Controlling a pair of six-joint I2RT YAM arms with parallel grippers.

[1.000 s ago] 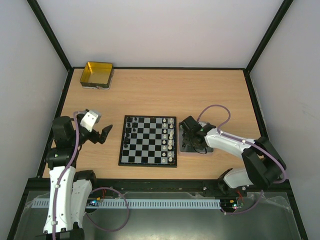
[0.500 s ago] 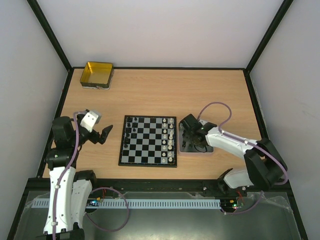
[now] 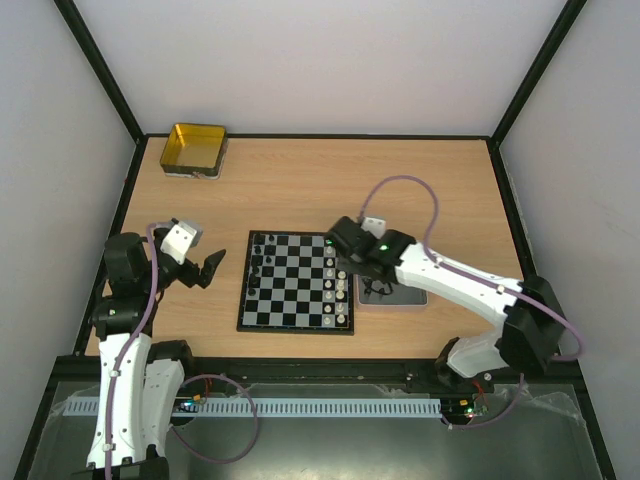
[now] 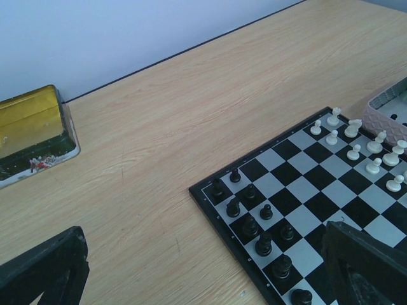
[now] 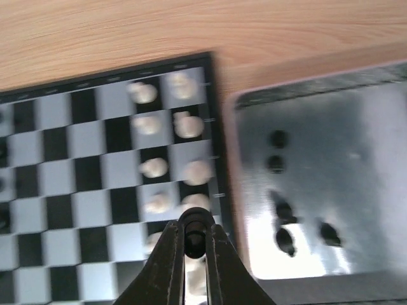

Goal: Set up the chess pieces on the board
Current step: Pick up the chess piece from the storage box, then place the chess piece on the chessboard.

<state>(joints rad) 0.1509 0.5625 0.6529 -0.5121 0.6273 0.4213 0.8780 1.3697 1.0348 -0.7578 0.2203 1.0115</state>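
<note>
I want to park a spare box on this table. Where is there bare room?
Bare wood: the wide strip beyond the board, from the tin to the far right corner, and the patch left of the board. Crowded: the board's right edge, where the right end effector holds a black piece beside the tray.

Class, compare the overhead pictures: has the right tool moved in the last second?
Yes. The right tool, gripping a dark piece, has moved left, off the grey tray and over the board's right-hand columns.

Pale walls [image 3: 320, 60], black frame [image 3: 101, 70], light wooden table [image 3: 330, 190]
</note>
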